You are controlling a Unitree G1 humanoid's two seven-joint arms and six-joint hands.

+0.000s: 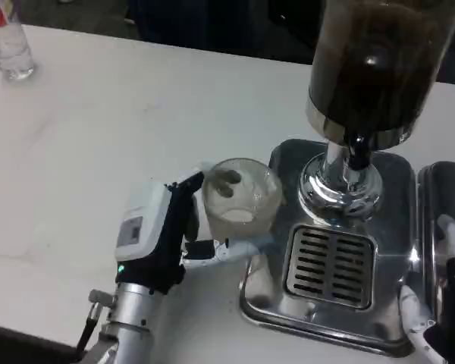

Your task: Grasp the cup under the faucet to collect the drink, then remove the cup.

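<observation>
A clear ribbed plastic cup [241, 199] is held by my left hand [171, 235], fingers wrapped around its sides, at the left edge of the steel drip tray [379, 334]. It looks lifted and slightly tilted over the tray's left rim. The dispenser's dark drink tank [375, 61] stands above, with its black faucet [356, 155] over the slotted grate [330, 265]. The cup is left of the faucet, not under it. My right hand [444, 303] rests at the tray's right edge, its fingers apart and holding nothing.
A clear plastic bottle [6, 42] stands at the far left back of the white table. A second steel tray [447, 197] lies to the right of the first. Open tabletop stretches to the left of the dispenser.
</observation>
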